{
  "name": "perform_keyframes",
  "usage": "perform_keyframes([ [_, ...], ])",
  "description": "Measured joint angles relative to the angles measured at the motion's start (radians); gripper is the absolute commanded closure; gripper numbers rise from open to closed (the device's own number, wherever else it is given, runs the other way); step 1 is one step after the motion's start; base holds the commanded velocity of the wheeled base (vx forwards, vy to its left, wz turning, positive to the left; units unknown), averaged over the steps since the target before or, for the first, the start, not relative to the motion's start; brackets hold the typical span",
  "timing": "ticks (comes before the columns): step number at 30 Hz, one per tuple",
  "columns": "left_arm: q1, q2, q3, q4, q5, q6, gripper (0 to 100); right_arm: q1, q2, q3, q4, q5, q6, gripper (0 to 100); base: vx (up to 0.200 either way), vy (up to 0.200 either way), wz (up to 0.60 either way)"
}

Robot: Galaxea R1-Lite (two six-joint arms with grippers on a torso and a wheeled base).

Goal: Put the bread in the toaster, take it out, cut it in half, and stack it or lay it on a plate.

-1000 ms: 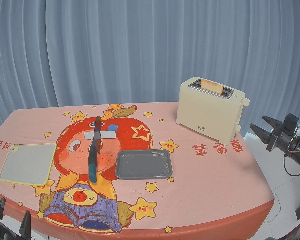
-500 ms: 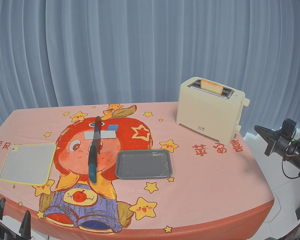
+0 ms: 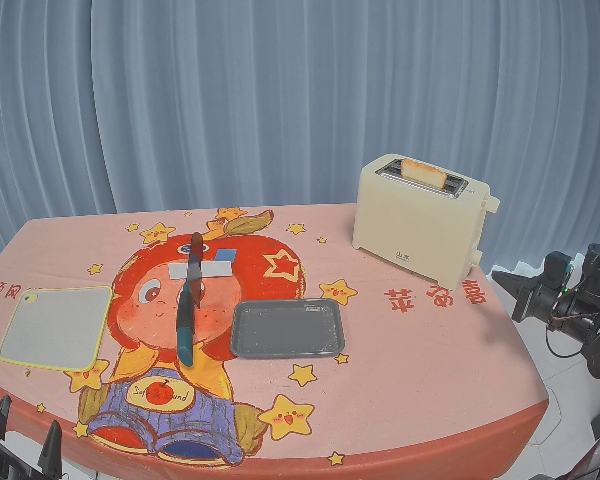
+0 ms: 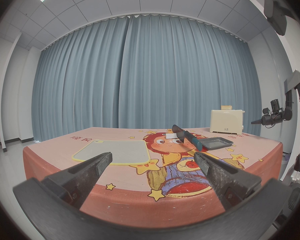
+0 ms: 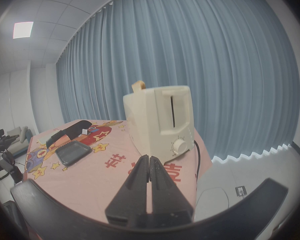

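Within the last second the right gripper [image 3: 499,277] has closed its jaws, which were open before, and has come lower and nearer to the table [image 3: 413,368] edge, beside the toaster [image 3: 417,225]. Now its two fingers press together with nothing between them. It points at the toaster's end with the knob [image 5: 179,146], so I think it prepares to push there, not to grasp. The bread [image 3: 423,173] stands in the toaster, its top sticking out; the toasting step seems not finished. The left gripper [image 3: 23,435] hangs low at the table's near edge, jaws wide apart, holding nothing.
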Motion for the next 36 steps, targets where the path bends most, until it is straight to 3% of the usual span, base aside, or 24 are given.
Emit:
perform_keyframes([
  [15,0.0,0.0,0.0,0.0,0.0,0.0,0,-0.045,0.134,0.001,-0.01,0.001,-0.028,100,0.0,0.0,0.0],
  [24,0.0,0.0,0.0,0.0,0.0,0.0,0,-0.054,0.213,0.003,-0.129,-0.001,-0.017,100,0.0,0.0,0.0],
  [36,0.0,0.0,0.0,0.0,0.0,0.0,0,-0.053,0.281,-0.017,-0.137,-0.021,-0.007,100,0.0,0.0,0.0],
])
